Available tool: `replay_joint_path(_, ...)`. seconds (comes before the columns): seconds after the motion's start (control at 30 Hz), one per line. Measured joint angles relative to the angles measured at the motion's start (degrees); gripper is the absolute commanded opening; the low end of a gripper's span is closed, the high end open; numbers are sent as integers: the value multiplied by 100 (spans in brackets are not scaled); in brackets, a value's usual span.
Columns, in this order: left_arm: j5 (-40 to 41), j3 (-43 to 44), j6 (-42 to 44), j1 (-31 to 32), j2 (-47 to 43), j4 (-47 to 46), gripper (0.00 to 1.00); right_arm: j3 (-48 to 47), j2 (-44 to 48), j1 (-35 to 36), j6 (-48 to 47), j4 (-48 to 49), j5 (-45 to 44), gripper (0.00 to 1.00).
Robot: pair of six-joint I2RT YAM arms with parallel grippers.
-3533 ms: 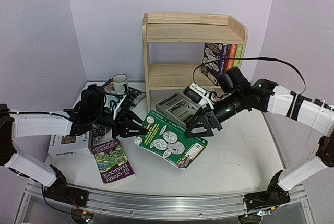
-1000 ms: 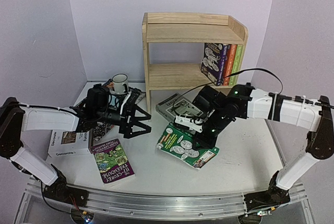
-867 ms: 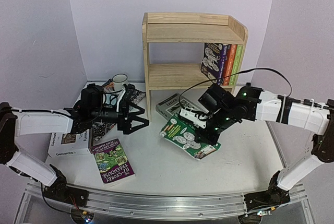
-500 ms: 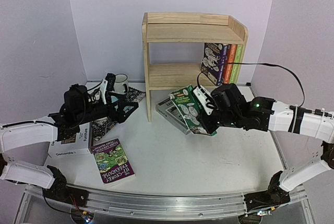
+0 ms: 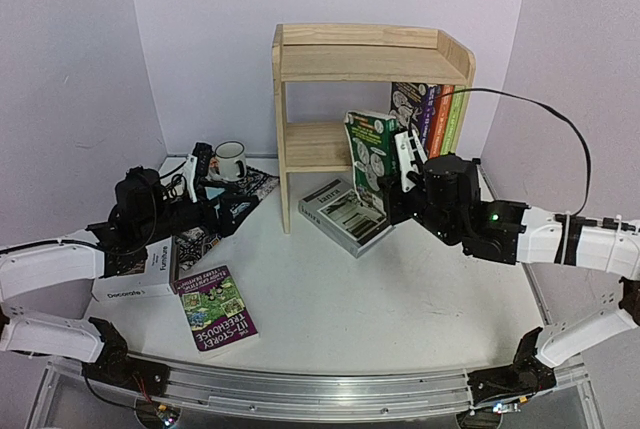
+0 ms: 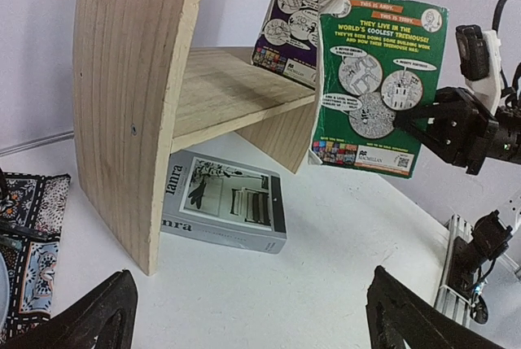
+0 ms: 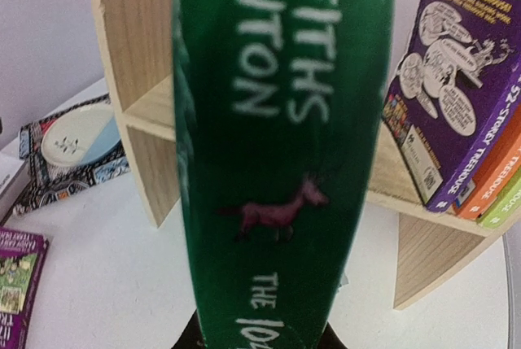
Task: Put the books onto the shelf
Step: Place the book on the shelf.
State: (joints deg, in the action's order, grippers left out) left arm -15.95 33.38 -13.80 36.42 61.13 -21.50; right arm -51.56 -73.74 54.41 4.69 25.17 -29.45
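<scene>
My right gripper [image 5: 398, 181] is shut on the green book [image 5: 369, 152], gripping it by the spine. The book stands upright in the air in front of the shelf [image 5: 360, 61], at its lower tier. Its spine [image 7: 281, 121] fills the right wrist view. Dark purple, orange and light green books [image 5: 432, 117] stand at the right end of the lower tier. A grey "ianra" book [image 5: 345, 214] lies flat by the shelf's foot. Near the left front lie a purple book [image 5: 215, 309] and a white "Decorate" book [image 5: 135, 279]. My left gripper [image 5: 222, 211] is open and empty, low over the table's left side.
A white mug [image 5: 230, 159] stands on a dark patterned placemat [image 5: 258, 183] left of the shelf. Purple walls close in on the left, back and right. A metal rail [image 5: 300, 394] runs along the near edge.
The right arm has lifted the green book off the table, turned it upright and carried it to the shelf's lower tier. The left arm has drawn back to the left.
</scene>
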Motion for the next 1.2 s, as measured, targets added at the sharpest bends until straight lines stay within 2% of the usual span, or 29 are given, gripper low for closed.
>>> replay_joint_path(0.27,16,-4,-23,0,-88,0,99,350,-126,-6,-137,1194,-830,0)
replay_joint_path(0.5,16,-4,-108,0,-81,0,99,364,-535,-15,-502,2047,-1175,0)
replay_joint_path(1.2,16,-4,-119,0,-81,0,99,255,-813,-206,-811,2546,-1249,0)
